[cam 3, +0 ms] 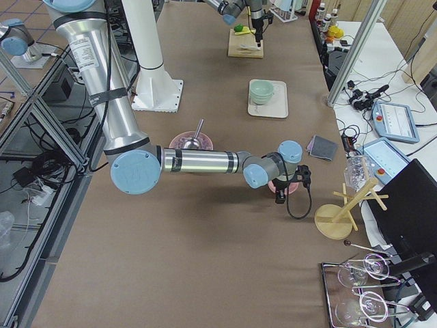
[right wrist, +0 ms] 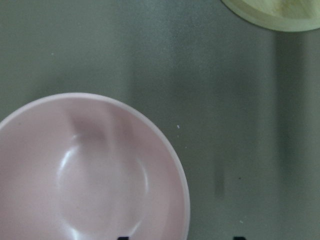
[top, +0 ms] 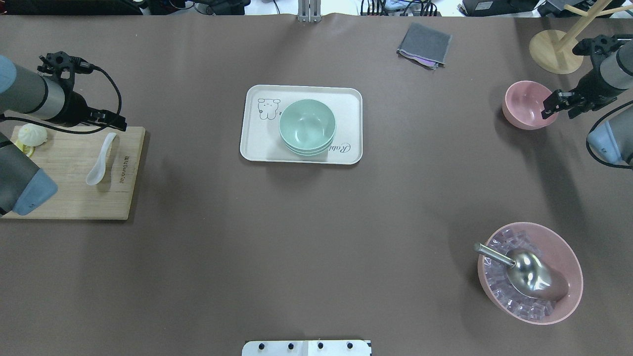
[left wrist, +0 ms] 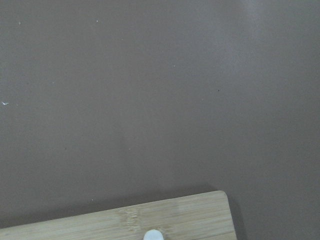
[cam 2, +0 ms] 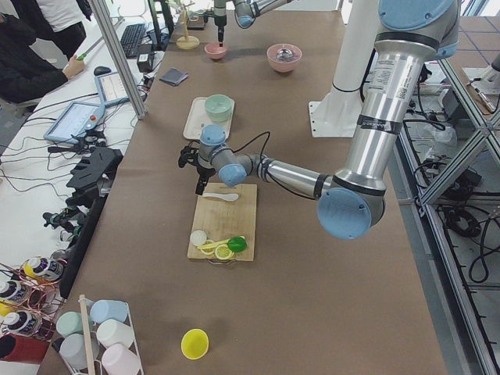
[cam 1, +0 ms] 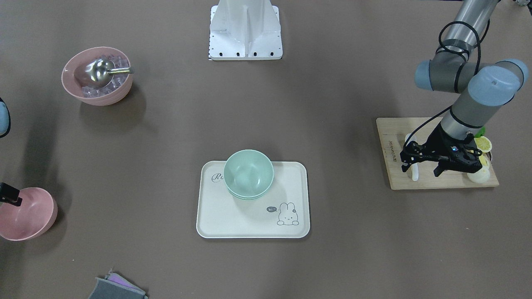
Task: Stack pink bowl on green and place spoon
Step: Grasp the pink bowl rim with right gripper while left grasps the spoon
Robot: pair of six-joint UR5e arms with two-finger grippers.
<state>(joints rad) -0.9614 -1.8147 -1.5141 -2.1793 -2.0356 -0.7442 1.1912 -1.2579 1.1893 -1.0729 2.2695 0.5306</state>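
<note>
An empty pink bowl (top: pixel 526 105) sits at the table's far right; it also shows in the front view (cam 1: pixel 25 214) and the right wrist view (right wrist: pixel 90 175). My right gripper (top: pixel 559 105) is open, and its fingers straddle the bowl's rim. A green bowl (top: pixel 307 126) stands on the white tray (top: pixel 257 146) at mid-table. A white spoon (top: pixel 100 159) lies on the wooden board (top: pixel 69 193). My left gripper (cam 1: pixel 419 168) is open just above the spoon's handle (cam 1: pixel 414 172).
A larger pink bowl with ice cubes and a metal scoop (top: pixel 530 273) stands at the near right. A bun (top: pixel 31 134) and lemon slices (cam 1: pixel 483 144) lie on the board. A grey cloth (top: pixel 424 44) and a wooden stand (top: pixel 556 52) sit at the far edge.
</note>
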